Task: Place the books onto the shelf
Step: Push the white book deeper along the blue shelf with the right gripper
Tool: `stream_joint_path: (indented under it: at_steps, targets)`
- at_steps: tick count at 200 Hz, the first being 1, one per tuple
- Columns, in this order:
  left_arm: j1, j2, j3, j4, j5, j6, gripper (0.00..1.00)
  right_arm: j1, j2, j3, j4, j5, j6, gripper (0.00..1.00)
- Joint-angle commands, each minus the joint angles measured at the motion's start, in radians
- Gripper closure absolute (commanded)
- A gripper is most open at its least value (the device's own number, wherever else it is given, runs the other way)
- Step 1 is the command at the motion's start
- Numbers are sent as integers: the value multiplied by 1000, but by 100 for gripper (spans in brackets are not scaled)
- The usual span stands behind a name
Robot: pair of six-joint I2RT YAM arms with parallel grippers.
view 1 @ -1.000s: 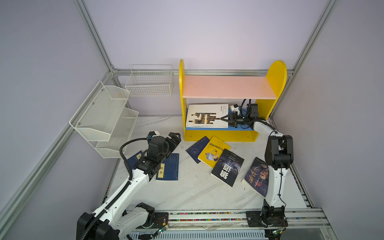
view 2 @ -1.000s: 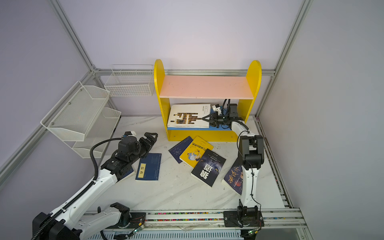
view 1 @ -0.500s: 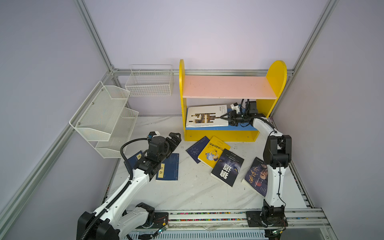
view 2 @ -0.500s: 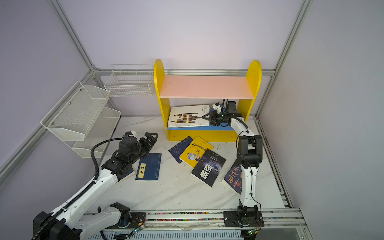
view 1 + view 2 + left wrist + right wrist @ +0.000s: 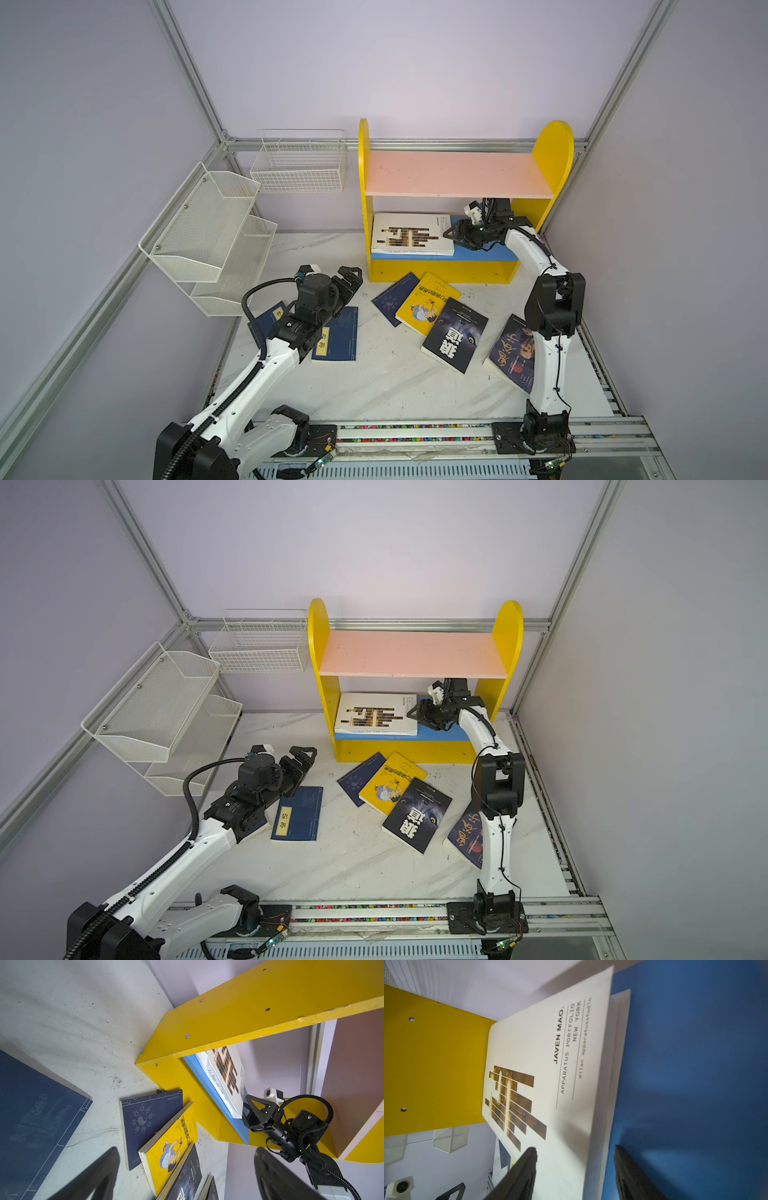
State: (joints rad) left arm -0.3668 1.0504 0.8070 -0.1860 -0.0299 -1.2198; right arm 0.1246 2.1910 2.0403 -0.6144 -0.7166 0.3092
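The right fingers [image 5: 521, 1174] stand apart at the right edge of the white book [image 5: 411, 235], one across the cover and one across bare blue, clamping nothing. The book lies flat on the blue board [image 5: 484, 254] of the shelf [image 5: 555, 149], close to the left panel and beneath the pink board [image 5: 453, 172]. The step in hand looks like closing the fingers again to push the released book further in. Done well, the arm would push straight along the board with the fingers closed, clear of the pink board and off the cover, so the book is not dragged toward the board's front edge. The left fingers [image 5: 347, 282] are spread wide and empty above the table [image 5: 395, 386], toward its left edge and just past a navy book [image 5: 338, 332]. Six books wait on the table: another navy one [image 5: 270, 316] under the left arm, a third navy [image 5: 392, 297], a yellow book [image 5: 428, 305], a dark book [image 5: 455, 334] and an illustrated one [image 5: 511, 353] near the right edge. The white cover reads "JAVEN MAO. APPARATUS PORTFOLIO NEW YORK" and "milan apparatusstudio". Its spine begins "La Dame aux", and the rest is unclear. The dark book carries large white Chinese characters, the yellow one a Chinese title and a cartoon figure, and the navy label is too small to read.
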Motion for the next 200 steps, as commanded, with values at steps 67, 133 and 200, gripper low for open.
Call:
stream_joint_path:
  at_steps: [67, 133, 200]
  targets:
    - [8, 0, -46, 39, 13, -7, 0, 28, -72, -83, 76, -30, 32, 57]
    - [8, 3, -52, 37, 23, -13, 0, 38, -137, -142, 139, -26, 45, 79]
    - [8, -26, -69, 23, 25, -22, 0, 30, -157, -175, 203, -103, 69, 89]
